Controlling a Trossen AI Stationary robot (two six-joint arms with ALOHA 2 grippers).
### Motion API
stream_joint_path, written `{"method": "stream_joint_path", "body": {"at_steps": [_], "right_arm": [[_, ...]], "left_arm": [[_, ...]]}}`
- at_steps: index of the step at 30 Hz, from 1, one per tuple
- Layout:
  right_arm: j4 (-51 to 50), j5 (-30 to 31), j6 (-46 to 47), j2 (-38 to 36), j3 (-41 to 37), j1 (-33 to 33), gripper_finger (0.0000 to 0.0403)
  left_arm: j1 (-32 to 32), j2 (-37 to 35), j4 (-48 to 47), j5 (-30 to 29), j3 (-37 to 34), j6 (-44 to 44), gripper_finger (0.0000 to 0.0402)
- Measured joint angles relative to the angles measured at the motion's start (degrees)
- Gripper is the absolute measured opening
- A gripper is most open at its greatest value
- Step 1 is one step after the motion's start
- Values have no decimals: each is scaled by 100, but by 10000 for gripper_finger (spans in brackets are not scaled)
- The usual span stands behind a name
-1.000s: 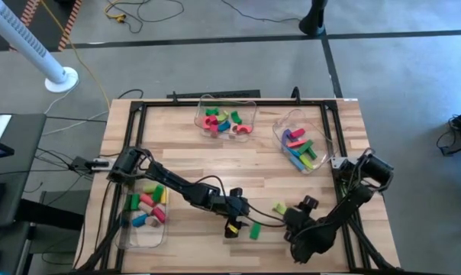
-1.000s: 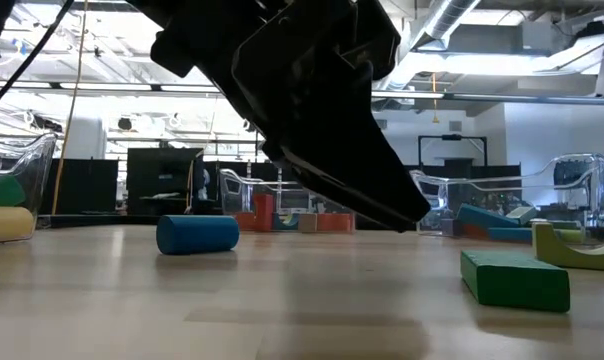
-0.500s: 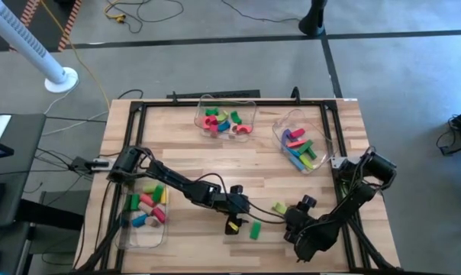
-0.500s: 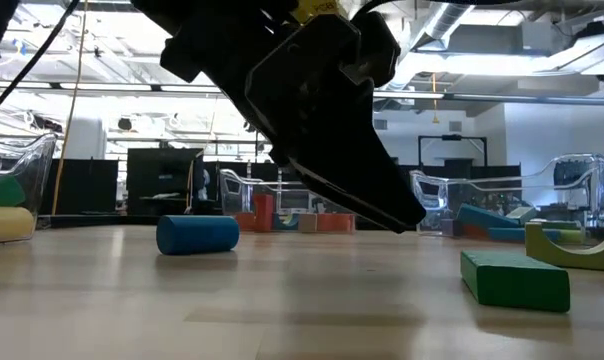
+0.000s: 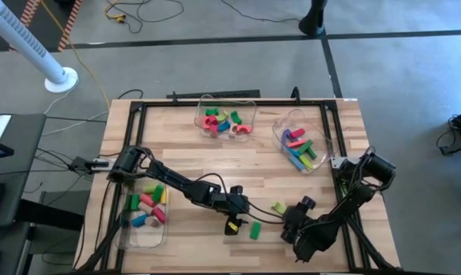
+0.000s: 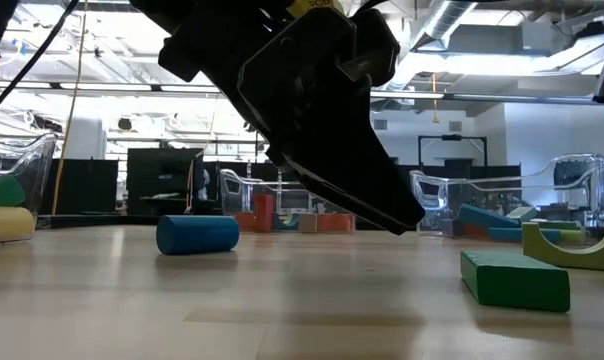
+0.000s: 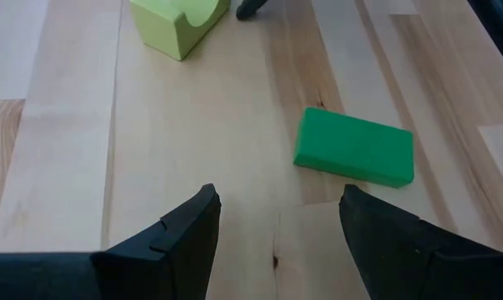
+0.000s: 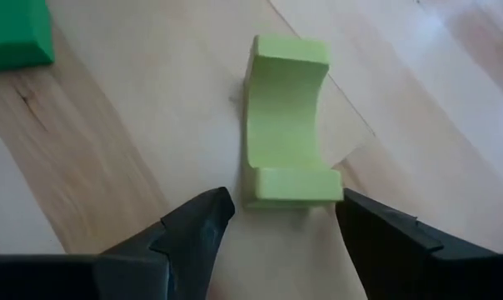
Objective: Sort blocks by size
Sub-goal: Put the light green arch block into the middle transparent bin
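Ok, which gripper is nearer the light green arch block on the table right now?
Right. The right gripper stands open directly over the light green arch block, its end between the fingers. The left gripper is open farther off, nearer the green bar.

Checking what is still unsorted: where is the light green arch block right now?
In the high view the light green arch block lies on the bare table in the front half, between the green bar and the right hand, whose open fingers frame it in the right wrist view.
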Motion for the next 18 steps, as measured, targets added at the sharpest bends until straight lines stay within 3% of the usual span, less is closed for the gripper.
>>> {"method": "stream_joint_path", "body": {"at_steps": [12,18], "right_arm": [[190,260,-58,11,9,-186,265],[189,310,-171,11,17,-302,210]], "left_arm": [[-13,-2,-2,7,0,-61,237],[-17,-2,-23,9,0,-60,237]]}}
